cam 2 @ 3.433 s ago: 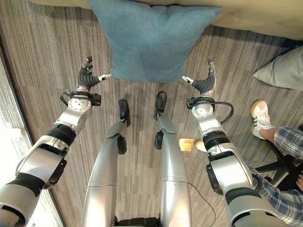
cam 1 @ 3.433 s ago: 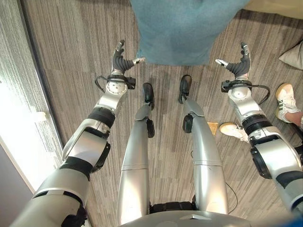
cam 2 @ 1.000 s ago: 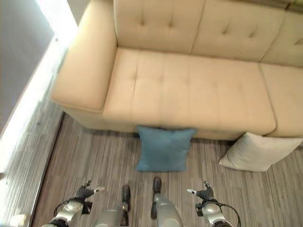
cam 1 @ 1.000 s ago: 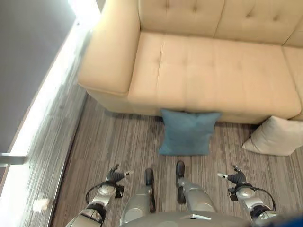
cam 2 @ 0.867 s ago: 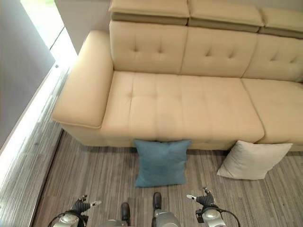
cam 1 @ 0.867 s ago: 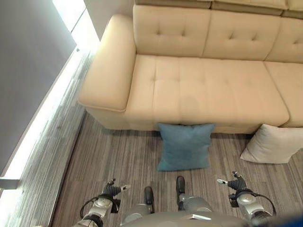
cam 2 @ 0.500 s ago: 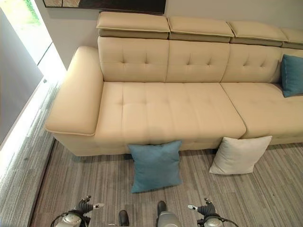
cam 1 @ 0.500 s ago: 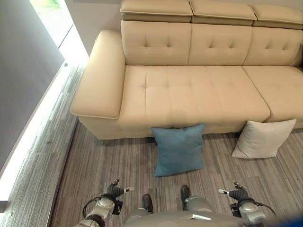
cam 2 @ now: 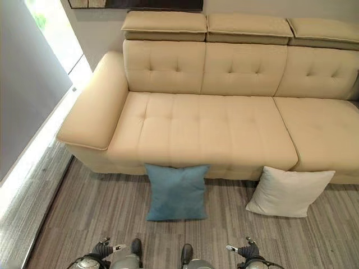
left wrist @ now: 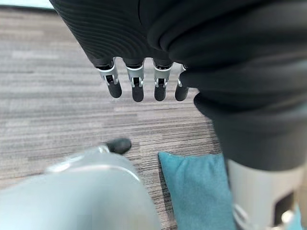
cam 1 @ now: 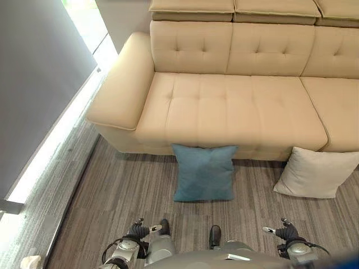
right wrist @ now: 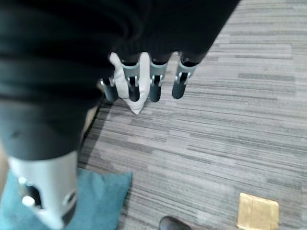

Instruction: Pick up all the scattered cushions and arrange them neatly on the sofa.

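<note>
We see a teal cushion [cam 1: 203,172] standing on the striped grey floor [cam 1: 129,185], leaning against the front of the beige sofa [cam 1: 235,106] below its left seat. A cream cushion [cam 1: 314,174] leans against the sofa front too, well apart to the right of the teal one. Our left hand [cam 1: 138,230] and right hand [cam 1: 287,231] hang low over the floor, both short of the cushions (neither touches anything). In the wrist views the fingers [left wrist: 136,86] of the left and the fingers [right wrist: 156,84] of the right hang straight and relaxed, holding nothing. A small tan square [right wrist: 258,212] lies on the floor.
</note>
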Robot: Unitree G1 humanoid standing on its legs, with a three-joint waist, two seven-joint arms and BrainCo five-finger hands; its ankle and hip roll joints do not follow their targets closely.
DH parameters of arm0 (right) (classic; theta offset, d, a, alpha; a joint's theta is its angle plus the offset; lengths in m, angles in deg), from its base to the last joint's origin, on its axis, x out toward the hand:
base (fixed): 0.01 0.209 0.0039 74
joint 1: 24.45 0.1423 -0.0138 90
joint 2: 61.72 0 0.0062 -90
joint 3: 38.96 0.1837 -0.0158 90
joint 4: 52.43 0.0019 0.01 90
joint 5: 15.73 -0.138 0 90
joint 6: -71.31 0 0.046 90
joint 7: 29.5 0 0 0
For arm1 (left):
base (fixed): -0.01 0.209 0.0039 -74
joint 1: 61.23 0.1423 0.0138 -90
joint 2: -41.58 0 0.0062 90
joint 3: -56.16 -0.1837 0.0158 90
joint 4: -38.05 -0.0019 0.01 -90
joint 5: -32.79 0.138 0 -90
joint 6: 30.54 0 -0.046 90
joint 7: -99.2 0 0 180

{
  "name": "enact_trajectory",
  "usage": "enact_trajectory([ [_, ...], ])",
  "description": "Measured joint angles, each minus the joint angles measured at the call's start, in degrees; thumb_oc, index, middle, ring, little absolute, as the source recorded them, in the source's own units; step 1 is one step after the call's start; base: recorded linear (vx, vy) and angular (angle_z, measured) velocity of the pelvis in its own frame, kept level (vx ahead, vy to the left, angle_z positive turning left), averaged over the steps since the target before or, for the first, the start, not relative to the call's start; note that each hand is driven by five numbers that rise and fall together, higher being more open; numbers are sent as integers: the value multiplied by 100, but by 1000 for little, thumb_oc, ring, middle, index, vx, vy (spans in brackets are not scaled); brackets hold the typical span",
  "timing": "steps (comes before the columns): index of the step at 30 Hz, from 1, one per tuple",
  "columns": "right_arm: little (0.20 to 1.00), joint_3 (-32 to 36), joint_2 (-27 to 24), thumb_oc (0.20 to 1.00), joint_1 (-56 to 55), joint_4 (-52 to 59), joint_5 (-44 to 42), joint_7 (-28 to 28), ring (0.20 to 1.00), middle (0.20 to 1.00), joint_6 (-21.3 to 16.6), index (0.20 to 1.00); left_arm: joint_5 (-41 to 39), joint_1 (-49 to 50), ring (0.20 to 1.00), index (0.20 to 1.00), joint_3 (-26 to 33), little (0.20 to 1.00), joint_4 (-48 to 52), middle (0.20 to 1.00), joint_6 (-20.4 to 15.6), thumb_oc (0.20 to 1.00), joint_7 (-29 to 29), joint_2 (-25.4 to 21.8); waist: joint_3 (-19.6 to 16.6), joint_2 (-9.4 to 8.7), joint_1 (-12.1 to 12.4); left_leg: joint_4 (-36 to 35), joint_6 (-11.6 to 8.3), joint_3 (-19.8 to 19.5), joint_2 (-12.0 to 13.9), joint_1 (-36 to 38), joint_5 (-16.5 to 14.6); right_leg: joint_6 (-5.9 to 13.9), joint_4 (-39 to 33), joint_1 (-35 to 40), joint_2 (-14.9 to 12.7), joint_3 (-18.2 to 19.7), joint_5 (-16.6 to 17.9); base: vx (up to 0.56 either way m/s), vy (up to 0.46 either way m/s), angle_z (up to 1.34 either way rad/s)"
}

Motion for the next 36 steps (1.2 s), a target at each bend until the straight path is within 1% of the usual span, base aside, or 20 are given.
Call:
enact_trajectory([
  [1, 1000, 6, -1, 1000, -2, -22, -1, 1, 1000, 1000, 5, 1000, 0, -32, 1000, 1000, -3, 1000, 0, 1000, 0, 1000, 0, 20, -5, 17, -49, -133, 38, 51, -92, -17, -14, 0, 14, -29, 19, -47, -2, 45, 45, 20],
  [2, 1000, 7, 2, 1000, 7, -21, -2, 1, 1000, 1000, 2, 1000, 0, -29, 1000, 1000, -3, 1000, 0, 1000, 2, 1000, -1, 19, -29, 76, -50, -227, 143, 39, -75, 14, -68, 48, 32, -65, 77, -50, 28, 83, 59, 6],
  [3, 1000, 8, 29, 1000, 33, -22, -3, 2, 1000, 1000, 4, 1000, 0, -84, 1000, 1000, 2, 1000, 3, 1000, 10, 1000, -1, 7, 10, 23, -41, -336, 317, 13, -122, 86, -150, 72, 32, -75, 92, -4, 33, 197, 114, -13],
  [4, 1000, 20, 64, 1000, 75, -22, -2, 0, 1000, 1000, -1, 1000, 0, -51, 1000, 1000, 5, 1000, -5, 1000, 18, 1000, 0, 2, 15, -31, -19, -403, 392, 27, -152, 126, -161, 110, 49, -105, 75, 86, 25, 212, 123, -25],
  [6, 1000, 59, 151, 1000, 124, -19, 0, -4, 1000, 1000, -7, 1000, -3, -26, 1000, 1000, 17, 1000, -5, 1000, 26, 1000, 0, -6, 23, -106, 25, -620, 439, 141, -221, 310, -190, 190, 96, -104, 5, 201, -13, 147, 123, -31],
  [10, 1000, 28, 199, 1000, 187, -19, 19, 2, 1000, 1000, 10, 1000, 2, -88, 1000, 1000, 30, 1000, 4, 1000, 25, 1000, 1, -49, 36, -120, 94, -739, 688, 488, -404, 485, -317, 360, 337, -283, -173, 518, 21, 76, 140, -45],
  [12, 1000, -71, 206, 1000, 441, 14, 71, 14, 1000, 1000, 75, 1000, 4, -65, 1000, 1000, 30, 1000, 4, 1000, 29, 1000, -1, -120, 90, -69, 102, -735, 792, 704, -285, 508, -346, 540, 1052, -702, -216, 556, -55, 72, 102, -57],
  [13, 1000, -110, 226, 1000, 486, 16, 75, 10, 1000, 1000, 79, 1000, 16, -203, 1000, 1000, 30, 1000, 8, 1000, 22, 1000, 3, -201, 140, -133, 96, -690, 850, 693, -396, 556, -425, 622, 1414, -834, -260, 551, -61, 121, 90, -32],
  [15, 1000, -124, 234, 1000, 645, 100, 82, 19, 1000, 1000, 87, 1000, 43, -256, 1000, 1000, 29, 1000, 22, 1000, -10, 1000, -5, -295, 313, -65, 121, -740, 889, 810, -284, 682, -469, 835, 2038, -1167, -372, 488, -253, 115, 9, -19],
  [18, 1000, -138, 238, 1000, 665, 246, 83, 33, 1000, 1000, 81, 1000, 73, -199, 1000, 1000, 38, 1000, 1, 1000, -1, 1000, -7, -377, 320, -126, 118, -741, 876, 829, -435, 756, -570, 903, 1685, -1268, -739, 400, -263, 109, -19, 2],
  [19, 1000, -137, 240, 1000, 653, 255, 84, 47, 1000, 1000, 82, 1000, 76, -165, 1000, 1000, 40, 1000, -4, 1000, 1, 1000, -8, -399, 342, -150, 107, -742, 873, 806, -470, 816, -605, 952, 1429, -1273, -787, 432, -179, 175, -87, 10],
  [20, 1000, -136, 240, 1000, 638, 256, 84, 50, 1000, 1000, 83, 1000, 77, -15, 1000, 1000, 42, 1000, -18, 1000, 3, 1000, -8, -411, 297, -199, 104, -745, 823, 816, -482, 884, -665, 972, 1032, -1245, -712, 494, 10, 122, -100, 7],
  [22, 1000, -134, 233, 1000, 601, 257, 92, 49, 1000, 1000, 86, 1000, 78, 91, 1000, 1000, 51, 1000, -17, 1000, 6, 1000, -12, -437, 259, -290, 92, -741, 768, 785, -541, 915, -703, 873, 699, -1241, -684, 530, 325, 122, -158, 12],
  [23, 1000, -118, 213, 1000, 519, 256, 104, 48, 1000, 1000, 86, 1000, 77, 163, 1000, 1000, 46, 1000, -11, 1000, 6, 1000, -11, -398, 257, -256, 97, -734, 703, 703, -503, 948, -709, 660, 577, -1114, -606, 545, 570, 92, -183, 19],
  [24, 1000, -122, 196, 1000, 481, 257, 135, 48, 1000, 1000, 85, 1000, 78, 183, 1000, 1000, 47, 1000, -6, 1000, 5, 1000, -11, -346, 244, -162, 105, -690, 635, 638, -402, 959, -729, 565, 373, -961, -477, 525, 638, 62, -146, 11],
  [26, 1000, -126, 174, 1000, 486, 265, 154, 48, 1000, 1000, 83, 1000, 77, 184, 1000, 1000, 49, 1000, -1, 1000, 2, 1000, -14, -272, 216, -90, 127, -577, 583, 516, -233, 938, -762, 415, 33, -728, -296, 465, 742, 67, -189, 9],
  [28, 1000, -121, 109, 1000, 492, 322, 177, 42, 1000, 1000, 74, 1000, 77, 39, 1000, 1000, 45, 1000, 15, 1000, -13, 1000, -13, -193, 218, -60, 96, -401, 535, 259, -96, 872, -769, 320, 32, -638, -186, 371, 657, 71, -256, 27],
  [31, 1000, -86, 103, 1000, 458, 415, 169, 27, 1000, 1000, 49, 1000, 70, -297, 1000, 1000, 27, 1000, 22, 1000, -43, 1000, -12, -180, 229, -125, 39, 271, 214, -144, -7, 385, -737, 318, 30, -568, -145, 92, 451, 17, -180, 67],
  [34, 1000, -86, 99, 1000, 510, 401, 118, 14, 1000, 1000, 37, 1000, 63, -359, 1000, 1000, 24, 1000, 124, 1000, -90, 1000, -12, -179, 282, -181, 114, 1012, 46, -202, 57, -34, -700, 86, 50, -547, -80, 0, 364, -6, -130, 31],
  [36, 1000, -90, 102, 1000, 587, 438, 106, -8, 1000, 1000, -37, 1000, 57, -421, 1000, 1000, 22, 1000, 123, 1000, -76, 1000, -16, -197, 421, -250, 114, 1669, -219, -406, 76, -451, -503, -59, 43, -549, -51, 1, 279, 51, -95, 19],
])
